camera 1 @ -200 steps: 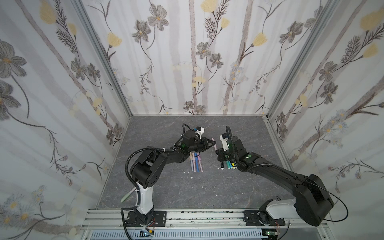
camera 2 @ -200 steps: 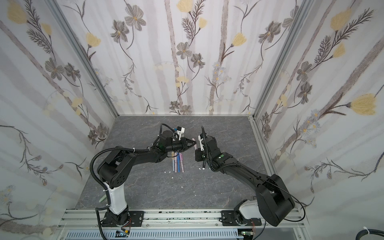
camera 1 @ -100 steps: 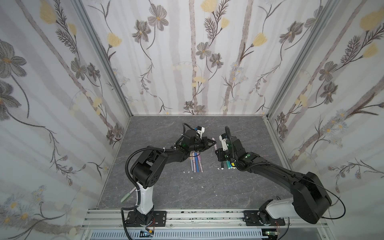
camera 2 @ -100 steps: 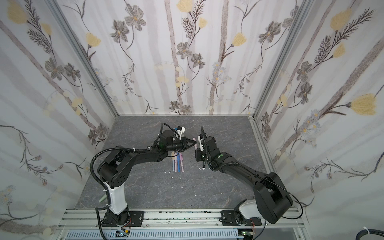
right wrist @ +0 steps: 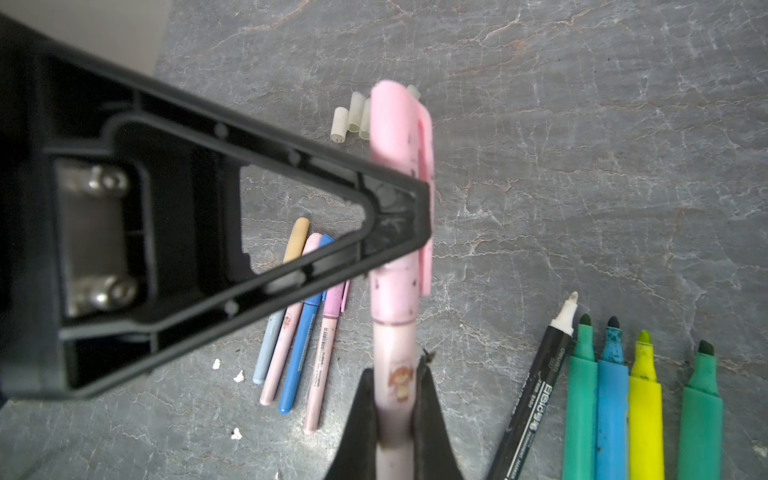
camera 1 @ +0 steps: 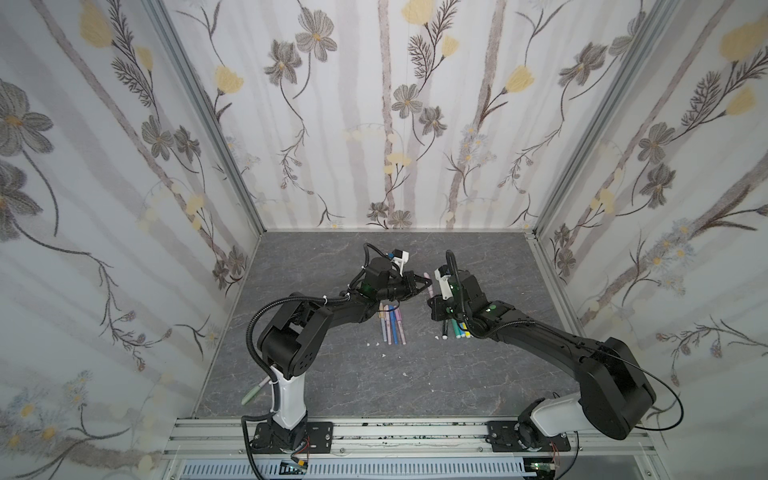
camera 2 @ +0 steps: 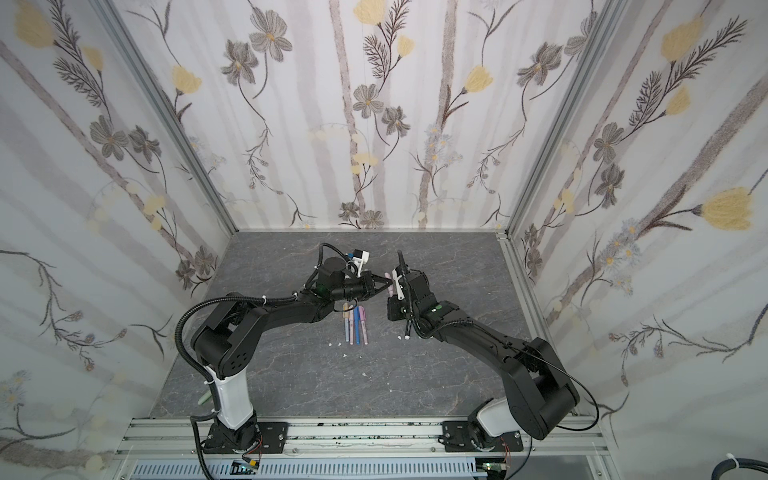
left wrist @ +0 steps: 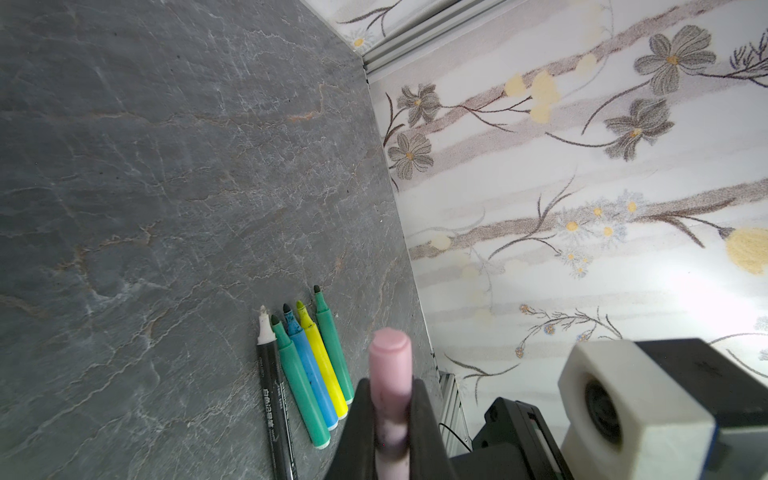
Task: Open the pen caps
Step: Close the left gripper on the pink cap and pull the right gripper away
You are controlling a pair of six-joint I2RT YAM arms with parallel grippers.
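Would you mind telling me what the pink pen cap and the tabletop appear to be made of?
The pink pen cap looks like matte plastic: moulded clip, dark smudges. The tabletop looks like grey slate or stone-print laminate: pale veins, dull sheen; I cannot tell which.

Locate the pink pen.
In the right wrist view, the pink pen is held aloft, cap in the left hand, barrel in the right hand, over the gap between the thin pens and the markers.

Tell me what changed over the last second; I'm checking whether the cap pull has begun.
No visible change. The left gripper stays shut on the cap of the pink pen, the right gripper on its barrel; the cap is still seated. The other pens lie as before on the table.
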